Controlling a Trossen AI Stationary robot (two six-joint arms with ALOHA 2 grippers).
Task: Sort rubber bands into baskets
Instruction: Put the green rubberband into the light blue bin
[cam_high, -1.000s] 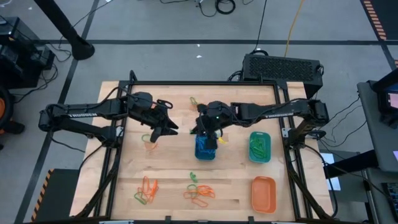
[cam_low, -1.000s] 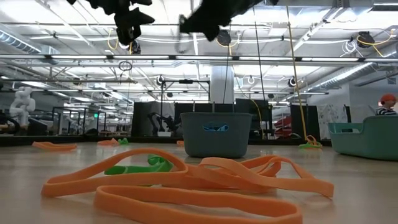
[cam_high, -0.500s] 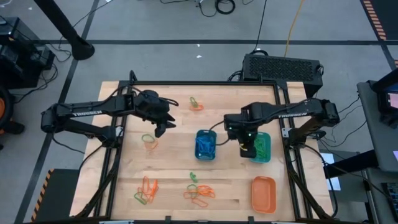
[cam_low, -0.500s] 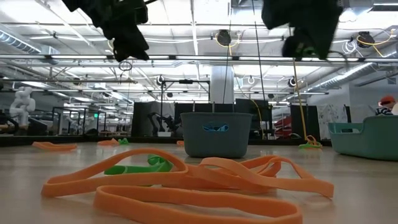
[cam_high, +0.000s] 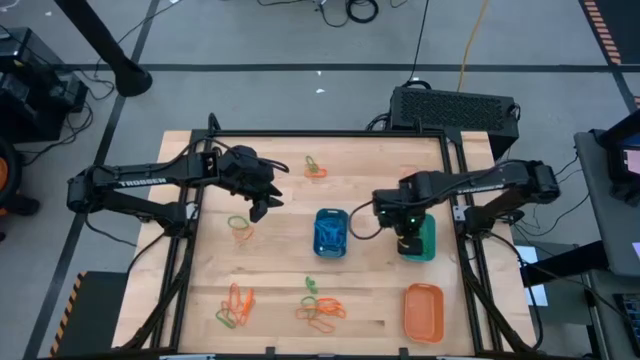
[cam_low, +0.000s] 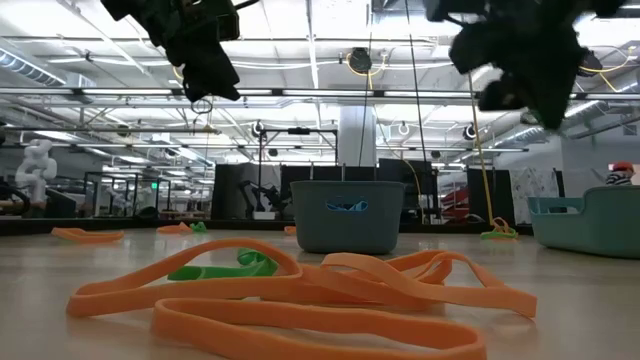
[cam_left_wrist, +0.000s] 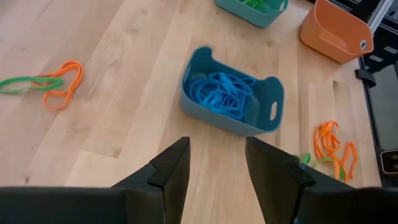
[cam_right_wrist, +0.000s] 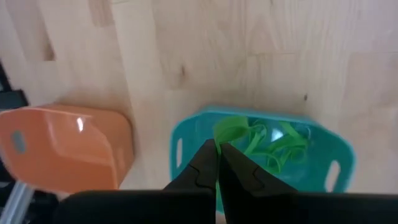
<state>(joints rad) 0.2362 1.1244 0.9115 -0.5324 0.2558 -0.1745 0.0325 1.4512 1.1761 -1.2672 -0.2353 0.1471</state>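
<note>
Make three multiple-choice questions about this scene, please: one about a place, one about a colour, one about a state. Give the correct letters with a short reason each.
1. Over which basket does the right hand hover?
A. the blue basket
B. the teal basket
C. the orange basket

2. What colour are the rubber bands inside the blue basket?
A. blue
B. orange
C. green

3. How do the fingers of the left hand stand?
A. shut on an orange band
B. shut with nothing between them
C. apart, with nothing between them

Answers:
1. B: the right wrist view looks straight down on the teal basket, with green bands in it.
2. A: the left wrist view shows only blue bands there.
3. C: bare table shows in the gap between the fingers.
</note>
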